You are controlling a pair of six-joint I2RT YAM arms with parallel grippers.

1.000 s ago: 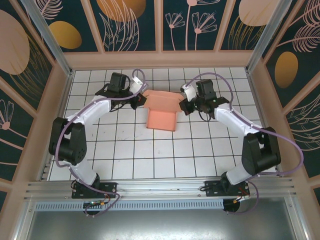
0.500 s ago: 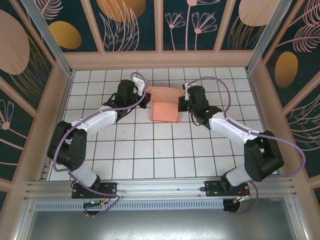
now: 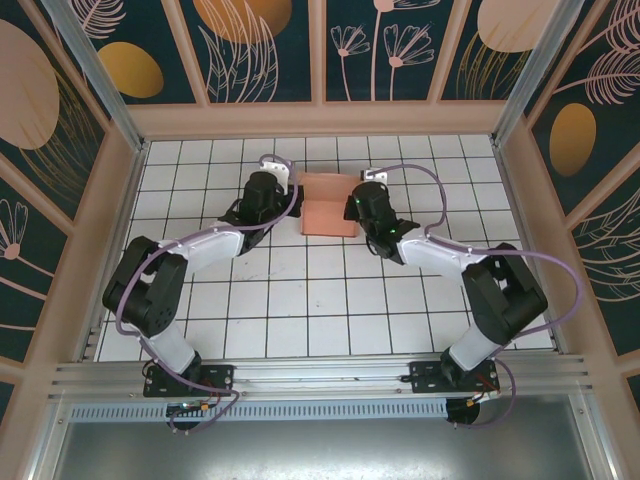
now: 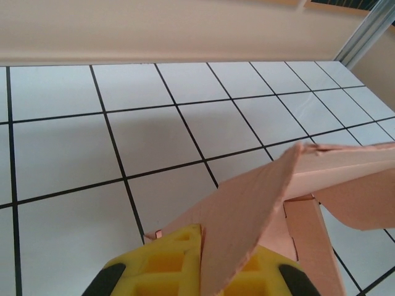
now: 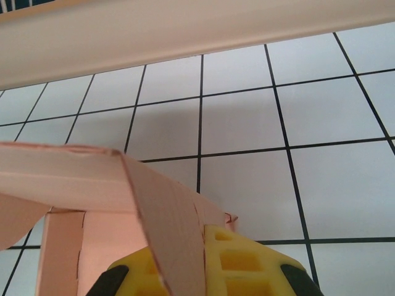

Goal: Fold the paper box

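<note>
The salmon-pink paper box [image 3: 328,208] lies between the two grippers, its length running from one to the other. The left gripper [image 4: 210,262] is clamped on the side flap just ahead of it, and the right gripper [image 5: 185,265] pinches the opposite flap. Both are equally near. The wooden back wall [image 3: 320,118] stands close beyond, above the tiled table [image 3: 300,300].

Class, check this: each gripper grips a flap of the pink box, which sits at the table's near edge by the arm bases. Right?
No. The box sits near the far edge of the table, away from the bases, as the top view shows. The left gripper and right gripper each do grip a flap.
</note>
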